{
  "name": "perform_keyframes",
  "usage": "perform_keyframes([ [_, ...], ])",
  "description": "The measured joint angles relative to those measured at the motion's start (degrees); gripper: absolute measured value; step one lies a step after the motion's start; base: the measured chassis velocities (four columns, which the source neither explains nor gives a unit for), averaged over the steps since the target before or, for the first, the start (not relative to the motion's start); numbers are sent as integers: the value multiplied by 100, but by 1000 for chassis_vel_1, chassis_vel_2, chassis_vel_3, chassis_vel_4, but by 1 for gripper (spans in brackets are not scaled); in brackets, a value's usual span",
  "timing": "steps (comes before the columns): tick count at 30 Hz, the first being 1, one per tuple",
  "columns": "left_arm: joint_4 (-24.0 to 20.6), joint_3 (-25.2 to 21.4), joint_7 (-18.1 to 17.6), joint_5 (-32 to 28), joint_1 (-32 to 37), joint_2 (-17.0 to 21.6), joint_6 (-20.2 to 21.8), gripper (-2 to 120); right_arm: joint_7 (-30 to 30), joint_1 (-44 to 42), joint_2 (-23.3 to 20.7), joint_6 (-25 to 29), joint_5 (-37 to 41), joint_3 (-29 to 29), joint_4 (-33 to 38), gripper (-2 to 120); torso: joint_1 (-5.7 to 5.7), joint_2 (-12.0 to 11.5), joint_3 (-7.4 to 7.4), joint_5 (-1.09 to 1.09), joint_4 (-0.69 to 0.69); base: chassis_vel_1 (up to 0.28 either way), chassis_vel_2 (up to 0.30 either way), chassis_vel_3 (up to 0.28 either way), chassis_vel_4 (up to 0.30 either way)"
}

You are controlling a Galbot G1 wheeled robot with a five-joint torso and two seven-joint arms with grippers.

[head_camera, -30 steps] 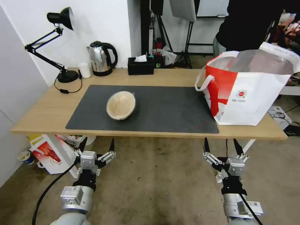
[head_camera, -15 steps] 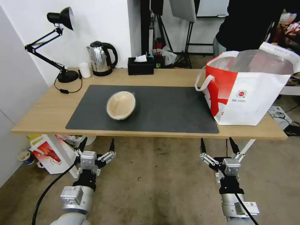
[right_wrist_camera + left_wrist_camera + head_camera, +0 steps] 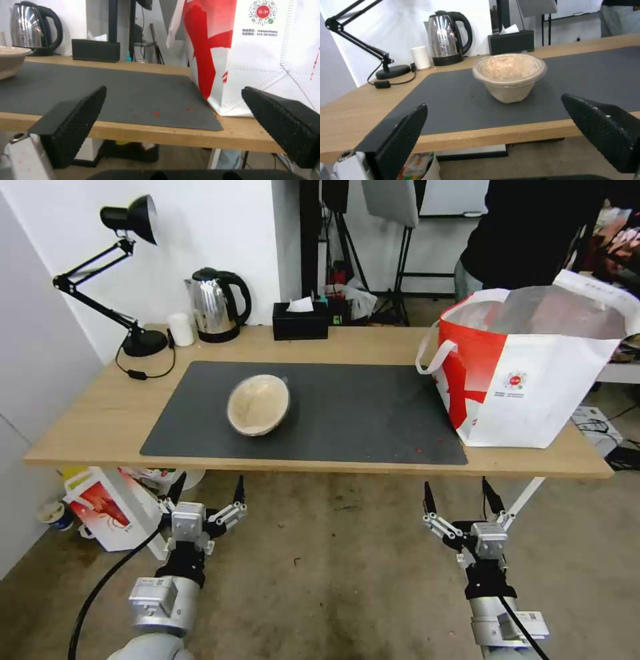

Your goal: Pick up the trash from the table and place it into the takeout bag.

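One beige bowl (image 3: 258,405) sits on the dark mat (image 3: 347,413), beyond the left gripper (image 3: 208,488), with the table (image 3: 100,427) edge between them. The takeout bag (image 3: 533,373) stands beyond the right gripper (image 3: 459,491). Both grippers hang spread and empty below the tabletop. The kettle (image 3: 215,305), tissue box (image 3: 300,320) and lamp (image 3: 127,273) line the far edge.

Two silver-grey arms with black wrists reach forward, held low. The left gripper (image 3: 205,488) points upward, its black ridged fingers (image 3: 403,140) spread wide with nothing between them. The right gripper (image 3: 459,494) takes the same upright pose, its black ridged fingers (image 3: 71,125) likewise spread apart and holding nothing.
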Motion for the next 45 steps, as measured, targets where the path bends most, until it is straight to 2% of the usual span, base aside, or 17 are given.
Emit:
perform_keyframes([
  [45, 0, 0, 0, 0, 0, 0, 0, 100, -17, -13, 64, 59, 30, -65, -122, 100, 0, 0, 0, 0, 0, 0, 0, 0, 0],
])
